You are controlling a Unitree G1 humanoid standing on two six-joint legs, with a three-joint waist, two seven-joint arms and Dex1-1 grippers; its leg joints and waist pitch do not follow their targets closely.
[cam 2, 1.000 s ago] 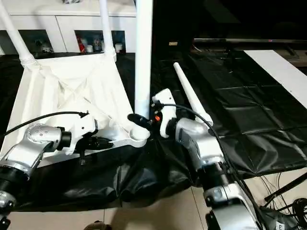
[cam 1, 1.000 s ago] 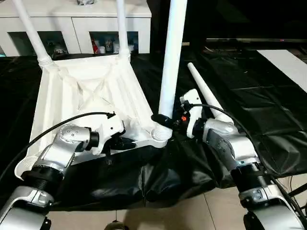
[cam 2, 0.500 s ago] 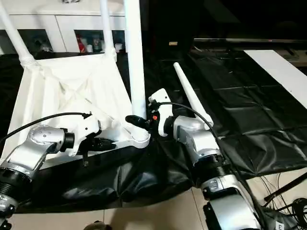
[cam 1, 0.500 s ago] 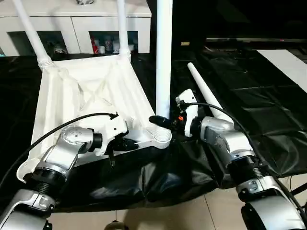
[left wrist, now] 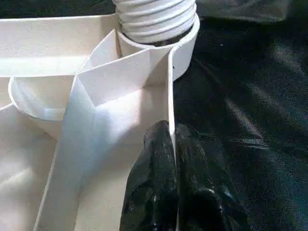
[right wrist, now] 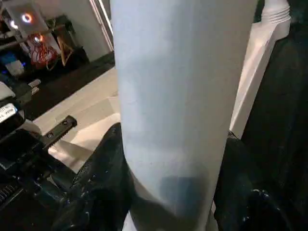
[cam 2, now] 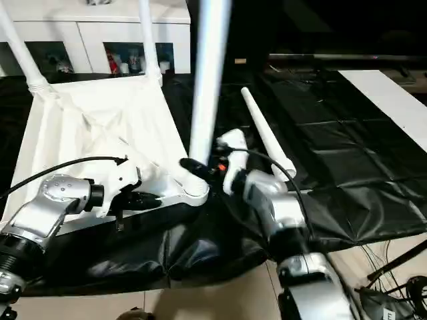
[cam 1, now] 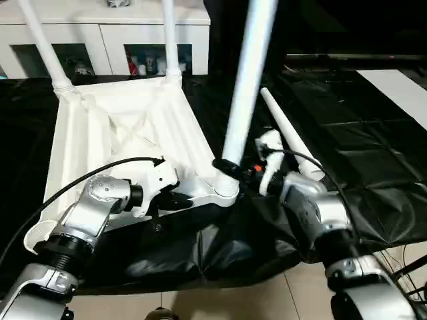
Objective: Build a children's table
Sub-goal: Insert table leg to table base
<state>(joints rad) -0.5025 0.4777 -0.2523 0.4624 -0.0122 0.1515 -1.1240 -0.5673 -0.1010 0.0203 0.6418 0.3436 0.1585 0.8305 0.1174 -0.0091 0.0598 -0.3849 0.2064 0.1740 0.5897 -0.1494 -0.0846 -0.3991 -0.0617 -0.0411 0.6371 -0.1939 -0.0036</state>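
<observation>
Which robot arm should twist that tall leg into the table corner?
The right one. Its tool is shut on the leg, just above the corner socket. The left tool is pinching the tabletop's edge, keeping it steady.

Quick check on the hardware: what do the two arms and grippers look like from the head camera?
Both forearms are silver metal with black ribbed joint rings. The left gripper and right gripper have white housings and black fingers; a black cable loops to each, and an orange-red mark shows by the right one.

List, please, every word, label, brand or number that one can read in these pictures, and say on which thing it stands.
No readable text anywhere.
The upturned children's table, its legs and the black sheet carry no print.
Small items in the white cabinet are too small to read.
</observation>
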